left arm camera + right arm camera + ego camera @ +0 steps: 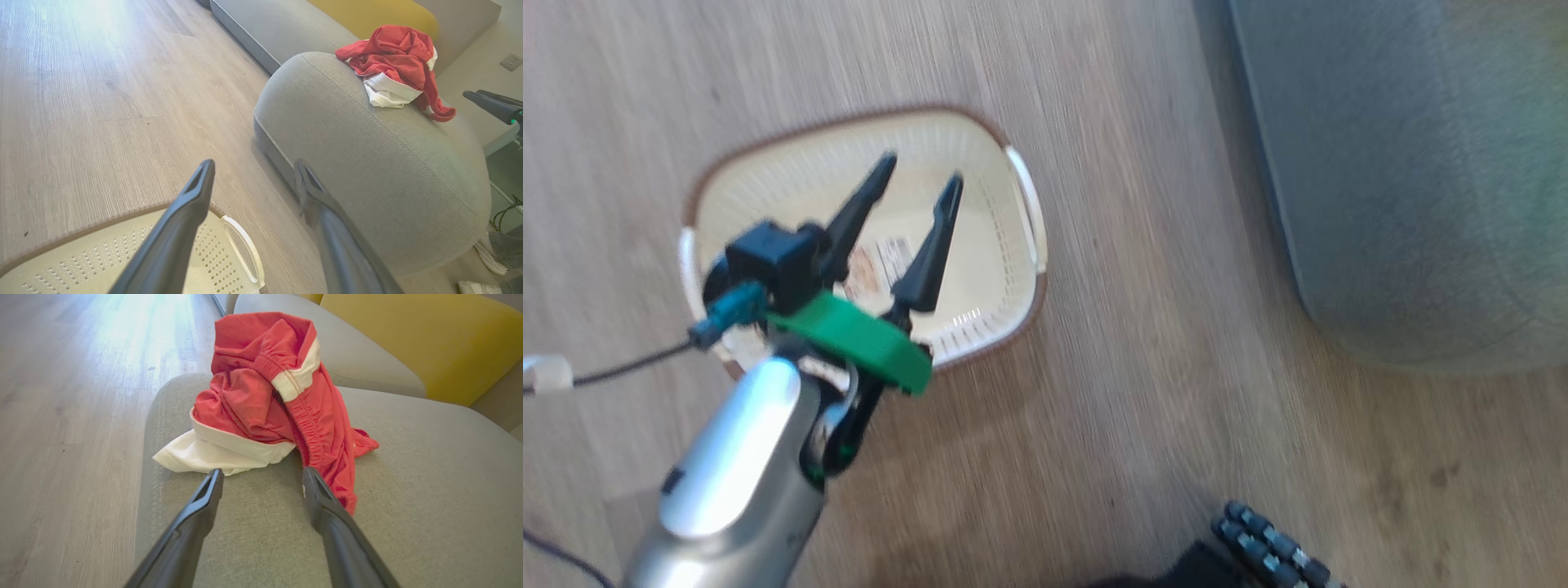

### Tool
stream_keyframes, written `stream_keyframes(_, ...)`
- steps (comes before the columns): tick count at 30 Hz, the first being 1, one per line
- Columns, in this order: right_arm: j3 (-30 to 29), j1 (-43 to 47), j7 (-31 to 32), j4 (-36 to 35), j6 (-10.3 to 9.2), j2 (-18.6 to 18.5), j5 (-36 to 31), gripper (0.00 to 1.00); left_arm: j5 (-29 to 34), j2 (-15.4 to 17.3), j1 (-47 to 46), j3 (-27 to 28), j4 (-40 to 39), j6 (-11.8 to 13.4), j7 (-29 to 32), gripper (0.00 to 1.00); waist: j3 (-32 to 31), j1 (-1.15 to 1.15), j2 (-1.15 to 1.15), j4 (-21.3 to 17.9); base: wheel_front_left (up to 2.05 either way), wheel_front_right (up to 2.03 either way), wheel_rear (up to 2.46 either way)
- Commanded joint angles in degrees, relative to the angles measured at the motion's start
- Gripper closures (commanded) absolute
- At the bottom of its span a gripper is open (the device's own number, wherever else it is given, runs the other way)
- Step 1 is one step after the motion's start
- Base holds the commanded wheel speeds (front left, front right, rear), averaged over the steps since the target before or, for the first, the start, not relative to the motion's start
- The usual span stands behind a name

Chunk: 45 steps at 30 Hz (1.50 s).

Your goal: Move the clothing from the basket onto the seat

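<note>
Clothing (269, 400) lay in a crumpled heap on top of the seat (408, 506), near its rounded edge. It was bright red fabric, gathered along an elastic seam, with a white band across the top fold and a white panel spilling out flat at the bottom.

My right claw (262, 473) hovered above the seat just short of the heap, its two dark fingers spread wide with nothing between them. One tip came close to a hanging red fold, but I could not tell whether it touched. My left claw (920, 170) hung over the basket (849, 118), which stood on the floor (1176, 367) apart from the seat. Its fingers too were splayed wide and held nothing.

Behind the seat sat a yellow cushion (408, 339), cut off at the picture's edge. The far side of the heap was hidden from me, and small detail on the fabric was too fine to make out. The head view was smeared with blur, and the seat there ran off the top and right edges. The sticker (882, 265) on the basket's floor was partly covered by my left claw's fingers, its print unreadable.
</note>
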Motion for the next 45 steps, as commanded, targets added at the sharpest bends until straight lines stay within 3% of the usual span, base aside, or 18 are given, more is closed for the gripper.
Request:
stream_keyframes(1,0.6,4.4,-0.5,-4.3,-0.02,-0.7,0.1,0.00,-0.8,0.0,2.3,2.3,-0.5,0.1,-0.8,0.00,-6.9,0.01,0.00,1.3,0.00,0.00,0.00)
stream_keyframes(7,-0.5,14.5,0.9,-15.9,-0.02,3.2,-1.8,0.00,-2.0,-1.7,6.6,5.7,2.1,0.9,-1.2,0.00,-13.8,0.01,0.00,3.4,0.00,0.00,0.00)
stream_keyframes(16,-0.3,28.1,2.8,-28.6,-0.02,11.3,-6.1,0.00,-0.1,-5.8,10.6,11.6,5.1,1.0,-1.3,0.00,-21.5,0.01,0.00,11.6,0.00,0.00,0.00)
stream_keyframes(29,4.7,33.7,-0.2,-21.1,-0.02,20.4,-10.0,0.00,5.1,-7.9,14.6,18.3,10.5,-0.7,-1.3,0.00,-27.4,0.01,0.00,16.9,0.00,0.00,0.00)
stream_keyframes(45,4.0,34.8,-0.5,-17.7,-0.02,23.9,-12.7,0.00,10.3,-10.6,18.0,25.3,13.3,-3.5,-1.3,0.00,-31.2,0.01,0.00,16.2,0.00,0.00,0.00)
